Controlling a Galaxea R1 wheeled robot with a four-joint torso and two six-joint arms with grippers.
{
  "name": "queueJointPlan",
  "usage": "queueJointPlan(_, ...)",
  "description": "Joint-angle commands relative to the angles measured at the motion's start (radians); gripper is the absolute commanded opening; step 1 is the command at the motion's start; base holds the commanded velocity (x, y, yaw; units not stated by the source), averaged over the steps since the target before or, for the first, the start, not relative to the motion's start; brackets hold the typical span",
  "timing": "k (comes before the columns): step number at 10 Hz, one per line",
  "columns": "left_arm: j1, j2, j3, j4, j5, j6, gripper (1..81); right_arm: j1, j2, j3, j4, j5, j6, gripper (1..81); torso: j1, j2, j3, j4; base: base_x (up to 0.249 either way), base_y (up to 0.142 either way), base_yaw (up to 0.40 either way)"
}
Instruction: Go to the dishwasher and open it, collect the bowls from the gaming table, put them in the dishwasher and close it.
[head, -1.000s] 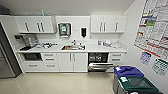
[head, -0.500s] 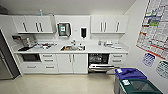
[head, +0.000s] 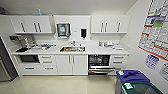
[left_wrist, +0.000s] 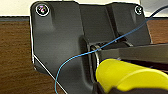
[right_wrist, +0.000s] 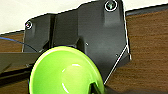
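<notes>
The dishwasher (head: 99, 64) is built into the white cabinets right of the sink, its door folded down and the dark racks showing. It lies ahead of me across the floor. A yellow bowl (left_wrist: 130, 75) fills the near part of the left wrist view, with my left gripper (left_wrist: 105, 88) shut on its rim. In the right wrist view my right gripper (right_wrist: 93, 88) is shut on the rim of a green bowl (right_wrist: 65, 72). Both bowls hang above a brown wood-look surface. The gaming table is out of view.
A white counter (head: 100, 50) with a sink (head: 72, 49) runs along the back wall. A blue-lidded bin (head: 132, 75) and a green-lidded bin (head: 140, 88) stand near right, by the wall with posters (head: 156, 27). A steel fridge (head: 4, 67) stands at the left.
The whole head view has shifted slightly as the camera moved; the bins now sit a little further right and lower. The dishwasher door stays down.
</notes>
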Motion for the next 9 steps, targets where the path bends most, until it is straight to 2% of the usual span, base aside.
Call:
queueJointPlan(1,-0.047,-0.002,0.002,-0.001,0.060,0.008,1.0,0.052,-0.016,0.002,-0.005,-0.059,-0.004,1.0,0.000,0.000,0.000,0.000,0.133,0.000,0.000)
queueJointPlan(9,-0.044,0.000,0.000,0.002,0.060,0.008,1.0,0.054,-0.010,0.002,-0.006,-0.059,-0.004,1.0,-0.002,0.000,0.000,0.000,0.133,0.000,0.000)
